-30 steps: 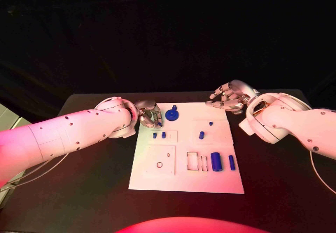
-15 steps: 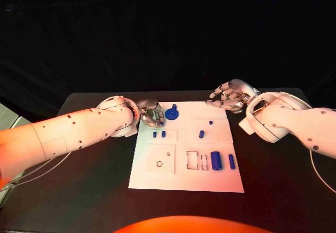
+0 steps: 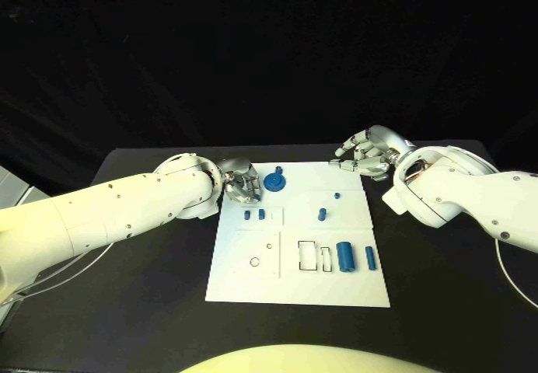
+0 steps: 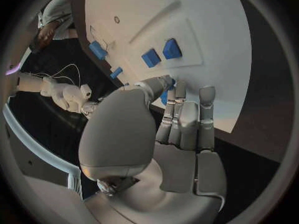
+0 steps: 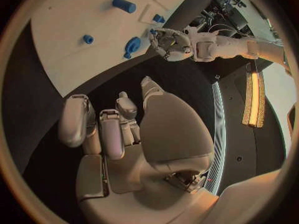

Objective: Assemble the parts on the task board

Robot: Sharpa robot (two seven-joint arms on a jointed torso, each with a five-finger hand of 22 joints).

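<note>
One white task board (image 3: 301, 287) lies on one black surface (image 3: 146, 272). On it, seven blue parts are visible: one round part with a peg (image 3: 276, 183), two small blocks side by side (image 3: 254, 214), one small tilted peg (image 3: 322, 212), one tiny piece (image 3: 337, 194), one thick cylinder (image 3: 345, 256) and one slim cylinder (image 3: 370, 257).

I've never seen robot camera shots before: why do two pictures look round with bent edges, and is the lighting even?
Left wrist view: fisheye lens, so the task board edge curves behind the left hand. Right wrist view: same bending around the right hand, with a bright glaring strip at one side. Head view: straight edges, board brightly lit, background black.
</note>
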